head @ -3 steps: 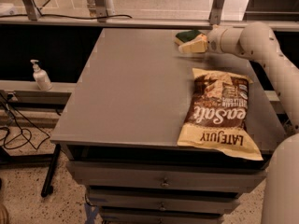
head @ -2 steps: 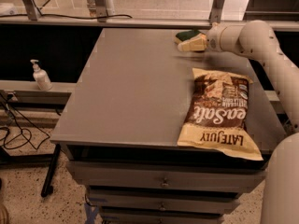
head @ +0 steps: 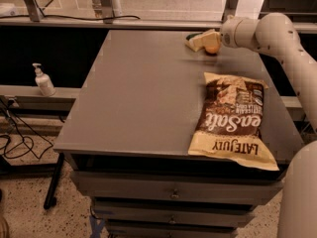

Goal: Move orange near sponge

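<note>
Camera view: the arm (head: 270, 31) reaches in from the right edge to the upper right of the frame, ending in the claw (head: 205, 39) over the far edge of the grey worktop (head: 143, 88). Whether the claw is clenched or released cannot be told. The orange (head: 212, 49) sits right under the claw, on its right side. The sponge (head: 191, 35) shows its green top just left of the claw, near the orange. A chip bag (head: 230, 118) lies flat at the worktop's lower right. A pump bottle (head: 43, 81) stands at the left.
</note>
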Robot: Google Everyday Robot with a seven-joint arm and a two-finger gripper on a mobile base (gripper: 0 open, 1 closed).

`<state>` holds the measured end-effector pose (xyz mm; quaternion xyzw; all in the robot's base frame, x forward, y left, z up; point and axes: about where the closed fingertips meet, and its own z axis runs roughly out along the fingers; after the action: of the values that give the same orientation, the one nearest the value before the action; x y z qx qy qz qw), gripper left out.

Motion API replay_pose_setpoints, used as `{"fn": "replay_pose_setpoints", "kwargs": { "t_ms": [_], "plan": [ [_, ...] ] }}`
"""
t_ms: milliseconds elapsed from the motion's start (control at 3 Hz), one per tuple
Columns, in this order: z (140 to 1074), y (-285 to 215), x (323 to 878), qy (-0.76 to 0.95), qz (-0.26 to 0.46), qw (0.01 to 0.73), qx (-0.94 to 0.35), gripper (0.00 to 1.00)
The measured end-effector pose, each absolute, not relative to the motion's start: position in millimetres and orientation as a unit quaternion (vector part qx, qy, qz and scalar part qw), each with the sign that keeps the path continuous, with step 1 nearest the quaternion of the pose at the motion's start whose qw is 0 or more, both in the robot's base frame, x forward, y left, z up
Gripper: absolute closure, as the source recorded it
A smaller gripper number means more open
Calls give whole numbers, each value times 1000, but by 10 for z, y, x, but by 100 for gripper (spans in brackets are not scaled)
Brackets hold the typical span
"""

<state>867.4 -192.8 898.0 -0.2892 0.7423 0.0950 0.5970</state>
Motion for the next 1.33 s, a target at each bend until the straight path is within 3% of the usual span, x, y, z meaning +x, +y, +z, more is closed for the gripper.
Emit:
{"fn": "replay_pose_setpoints", "kwargs": {
  "t_ms": [667,1000,1333],
  "plan": [
    [9721,-1884,8428,724,56,621,-294,0],
    [10283,-2323,7939,711,31,644,-281,0],
    [10282,-2323,7939,711,31,644,-281,0]
  ]
}}
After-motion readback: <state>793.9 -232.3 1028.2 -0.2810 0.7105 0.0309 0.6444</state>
